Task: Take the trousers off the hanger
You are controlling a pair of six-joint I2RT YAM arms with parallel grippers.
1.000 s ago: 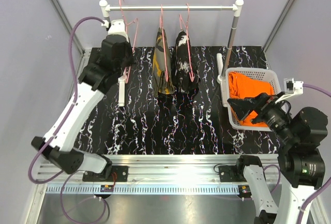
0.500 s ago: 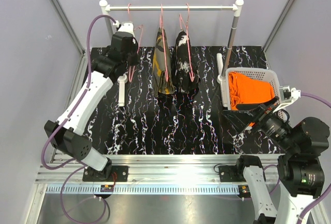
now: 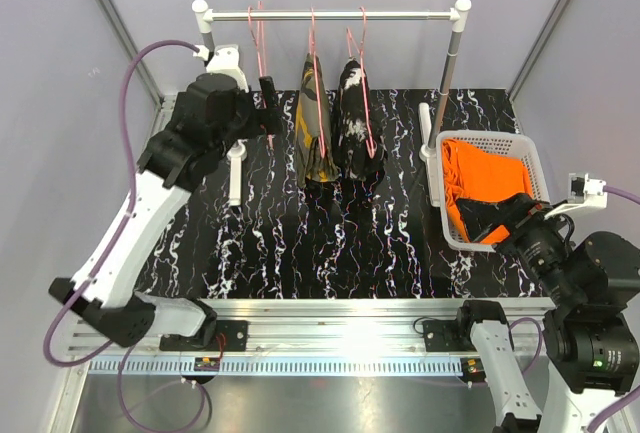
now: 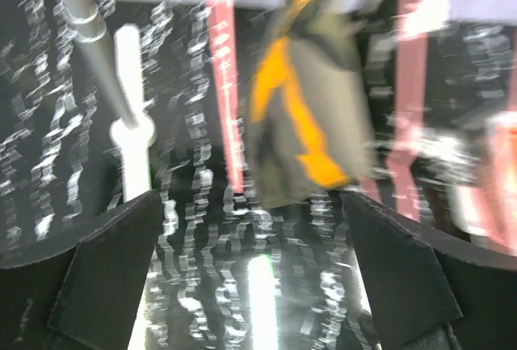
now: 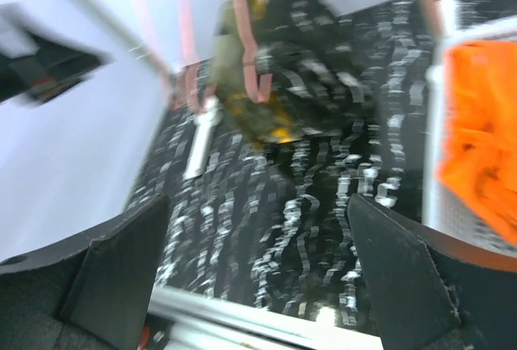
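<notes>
Sitting at the right edge of the black marbled counter (image 3: 300, 233), a white basket (image 3: 490, 136) holds the plain orange trousers (image 3: 485, 178), bunched loosely inside. The right gripper (image 5: 257, 212) hangs over the basket's near rim, its fingers spread wide with nothing between them.

Along the far edge runs a white rail (image 3: 330, 15). The camouflage trousers (image 3: 315, 123) and the black trousers with white splotches (image 3: 355, 118) hang from it side by side on pink hangers, about midway along. The left gripper (image 4: 250, 221) is up near the far left corner, just left of the camouflage pair, its fingers apart and holding nothing. A bare pink hanger (image 3: 262, 33) hangs between it and that pair. The rack's white foot (image 3: 234, 173) lies on the counter below the left arm. Both wrist views are blurred.
</notes>
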